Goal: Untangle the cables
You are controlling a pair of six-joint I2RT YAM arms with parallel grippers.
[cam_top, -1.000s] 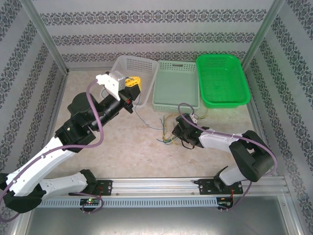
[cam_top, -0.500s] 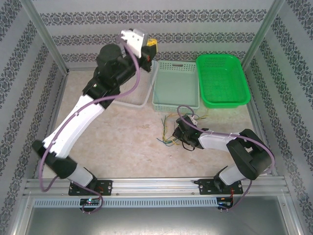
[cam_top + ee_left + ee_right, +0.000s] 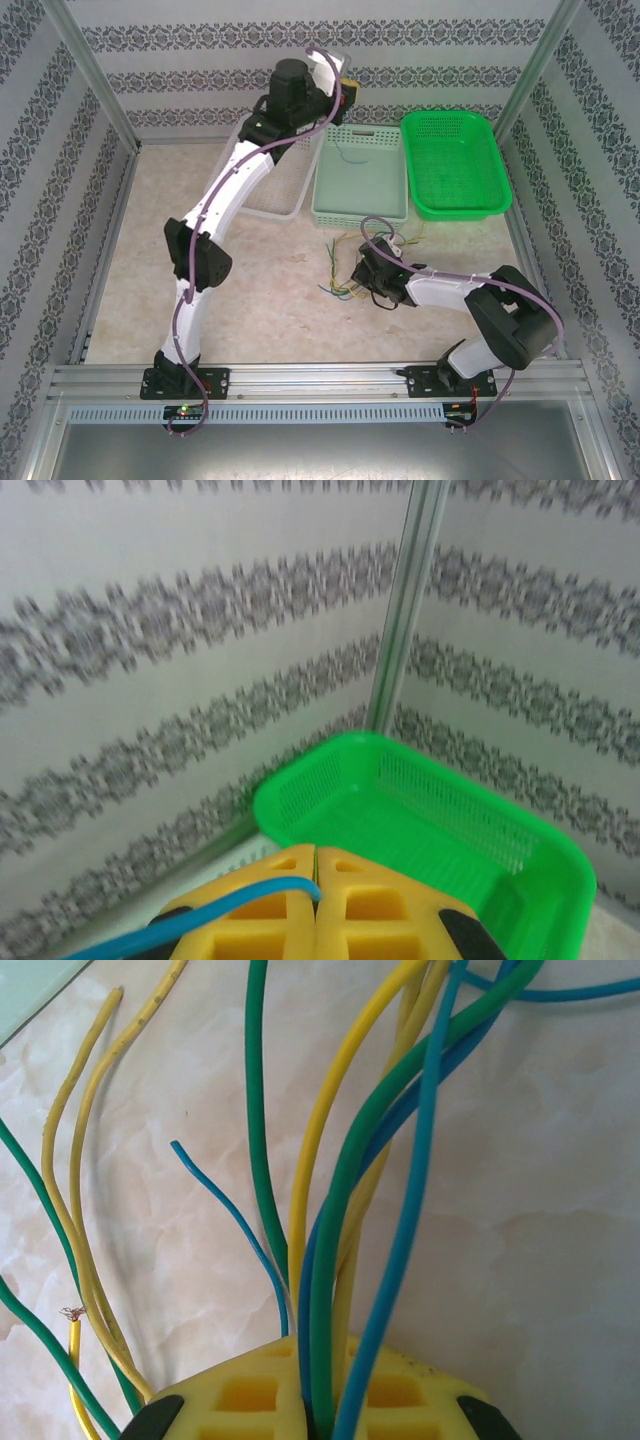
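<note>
In the left wrist view my left gripper (image 3: 316, 865) is shut, its yellow fingers (image 3: 270, 895) pinching one blue cable (image 3: 225, 907). From above, the left gripper (image 3: 350, 89) is raised high at the back, and the blue cable (image 3: 345, 152) dangles from it over the pale green basket (image 3: 360, 214). My right gripper (image 3: 359, 270) rests low on the table, shut on a bundle of cables (image 3: 338, 272). Close up, green (image 3: 340, 1210), yellow (image 3: 322, 1130) and blue (image 3: 412, 1200) strands fan out from the right gripper (image 3: 320, 1385) across the marble tabletop.
A white basket (image 3: 268, 208) stands at the back left, partly behind the left arm. A bright green basket (image 3: 458, 210) sits at the back right and also appears ahead of the left gripper (image 3: 440, 810). Patterned walls and metal posts close in the table.
The left arm swung away from the white basket and rightward to the back, carrying the blue cable over the pale green basket. The right gripper stayed holding the bundle.
</note>
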